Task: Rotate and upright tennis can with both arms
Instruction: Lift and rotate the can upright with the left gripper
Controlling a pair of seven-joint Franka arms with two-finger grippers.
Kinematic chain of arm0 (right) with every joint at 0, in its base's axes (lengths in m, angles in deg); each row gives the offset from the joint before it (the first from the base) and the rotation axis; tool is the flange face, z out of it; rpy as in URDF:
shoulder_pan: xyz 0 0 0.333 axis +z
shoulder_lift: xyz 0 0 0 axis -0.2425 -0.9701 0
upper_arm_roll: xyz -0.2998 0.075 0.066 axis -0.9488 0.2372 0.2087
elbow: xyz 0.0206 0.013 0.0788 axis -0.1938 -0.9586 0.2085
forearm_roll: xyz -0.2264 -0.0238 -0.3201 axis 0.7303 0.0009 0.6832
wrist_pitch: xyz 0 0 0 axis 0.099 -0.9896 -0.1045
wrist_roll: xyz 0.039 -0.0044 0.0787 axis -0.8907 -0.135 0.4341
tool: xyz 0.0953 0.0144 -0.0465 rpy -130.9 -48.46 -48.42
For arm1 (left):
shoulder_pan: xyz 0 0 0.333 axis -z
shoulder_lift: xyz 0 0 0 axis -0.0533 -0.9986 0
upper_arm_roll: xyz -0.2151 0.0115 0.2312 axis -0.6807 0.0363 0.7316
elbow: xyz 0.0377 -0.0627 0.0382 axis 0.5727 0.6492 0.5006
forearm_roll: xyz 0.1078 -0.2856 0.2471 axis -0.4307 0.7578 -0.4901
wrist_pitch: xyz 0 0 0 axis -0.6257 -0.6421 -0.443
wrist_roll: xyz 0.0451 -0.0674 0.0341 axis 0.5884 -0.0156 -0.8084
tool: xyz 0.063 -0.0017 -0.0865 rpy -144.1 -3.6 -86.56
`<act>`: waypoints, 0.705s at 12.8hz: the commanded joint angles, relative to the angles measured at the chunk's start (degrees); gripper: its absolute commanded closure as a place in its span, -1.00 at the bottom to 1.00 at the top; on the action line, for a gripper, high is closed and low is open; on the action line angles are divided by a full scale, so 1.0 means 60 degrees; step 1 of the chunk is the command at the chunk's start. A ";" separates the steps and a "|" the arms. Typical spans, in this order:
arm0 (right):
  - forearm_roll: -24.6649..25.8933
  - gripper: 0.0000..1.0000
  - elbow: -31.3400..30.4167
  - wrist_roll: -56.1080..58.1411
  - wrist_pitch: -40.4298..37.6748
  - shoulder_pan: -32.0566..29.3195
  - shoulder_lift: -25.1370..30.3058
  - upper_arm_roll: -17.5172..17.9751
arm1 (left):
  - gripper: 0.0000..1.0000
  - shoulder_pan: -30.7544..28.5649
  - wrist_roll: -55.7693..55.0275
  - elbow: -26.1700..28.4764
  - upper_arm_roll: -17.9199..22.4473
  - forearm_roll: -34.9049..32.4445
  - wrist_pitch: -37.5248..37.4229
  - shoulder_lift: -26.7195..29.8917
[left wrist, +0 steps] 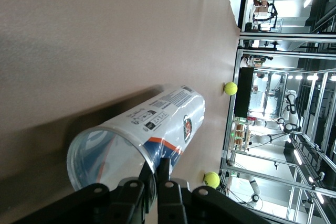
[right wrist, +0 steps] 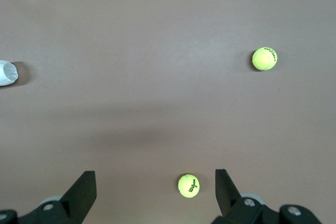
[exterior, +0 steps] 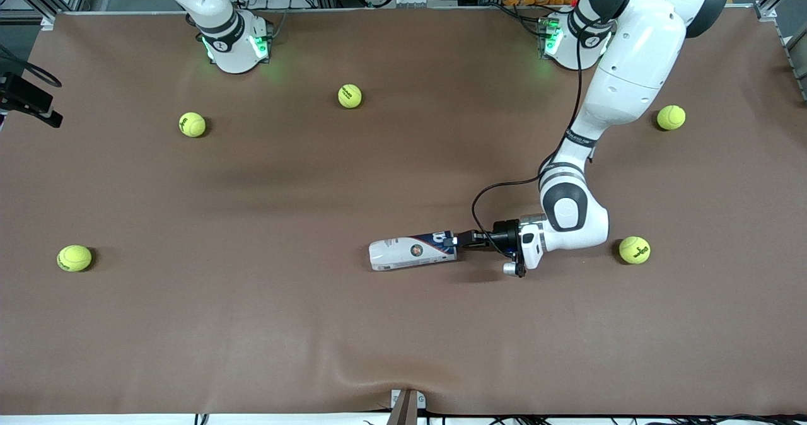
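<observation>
Slim clear-plastic tennis can (exterior: 413,253) with white and dark-blue label lies on its side on the brown table mat (exterior: 252,324), roughly mid-table, long axis running between the two arms' ends of the table. Open mouth faces the left arm's end; closed end faces the right arm's end.

Left gripper (exterior: 455,240) is low over the table at the can's open mouth, fingers (left wrist: 163,174) pressed together on the can's rim wall: left wrist view shows one finger inside the mouth, one outside, wall pinched between. Can (left wrist: 139,135) looks empty in that view.

Right gripper (right wrist: 156,184) is partly in the front view, at the left edge; that arm's base (exterior: 236,43) shows too. Its wrist view has both fingers spread wide, nothing between them, looking down on the mat (right wrist: 157,51) from above. That arm waits.

Five yellow-green tennis balls loose on the mat: one (exterior: 634,250) just past the left arm's wrist toward its end of the table, one (exterior: 671,117) near the left base, one (exterior: 350,96) between the bases, one (exterior: 192,124) near the right base, one (exterior: 74,258) at the right arm's end. All well apart from the can.
</observation>
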 commanded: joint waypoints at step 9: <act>-0.0065 -1.00 0.0037 -0.1257 0.0043 0.0024 -0.0179 0.0164 | 1.00 0.0269 -0.4076 -0.0840 -0.0549 -0.0308 -0.0271 0.1288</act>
